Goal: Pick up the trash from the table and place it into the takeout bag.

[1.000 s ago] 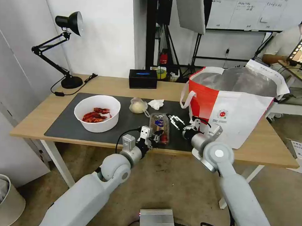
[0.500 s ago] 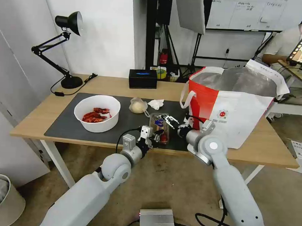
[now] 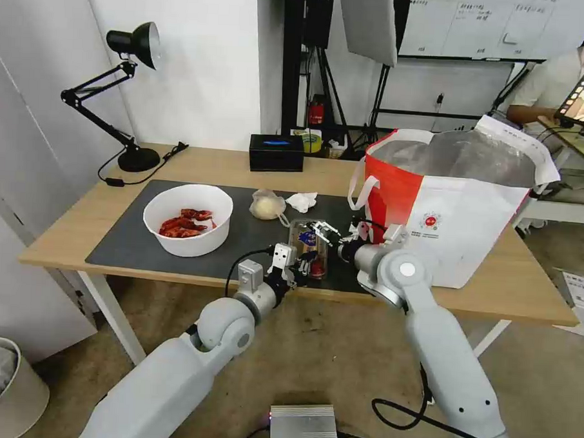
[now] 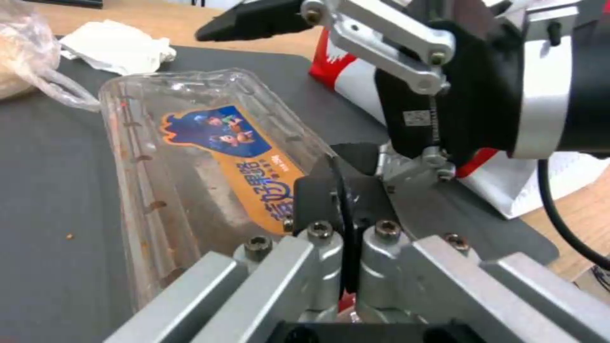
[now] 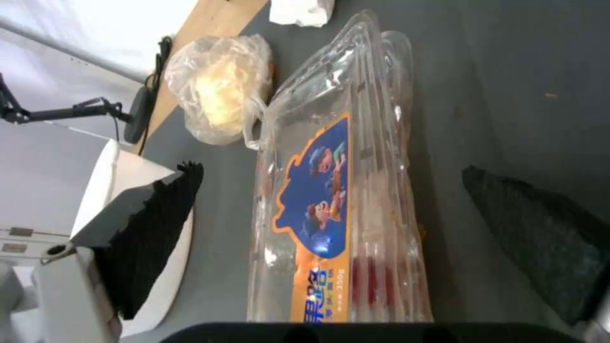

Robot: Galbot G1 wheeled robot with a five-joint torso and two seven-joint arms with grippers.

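Two grippers meet at the clear tray [image 3: 309, 244] on our surface [image 3: 198, 160] by the lamp [image 3: 127, 82]. Left gripper [image 3: 301, 264] fingers pinch the tray; right gripper [image 3: 322, 232], fingers apart, has moved closer.

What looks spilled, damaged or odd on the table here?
Nothing is spilled. The clear tray is dented and smeared with reddish residue, with small crumbs on the mat beside it. The left gripper pinches the tray's near edge; the right gripper hovers open over it.

White bowl [image 3: 187, 218]; red-white takeout bag [image 3: 452, 206]
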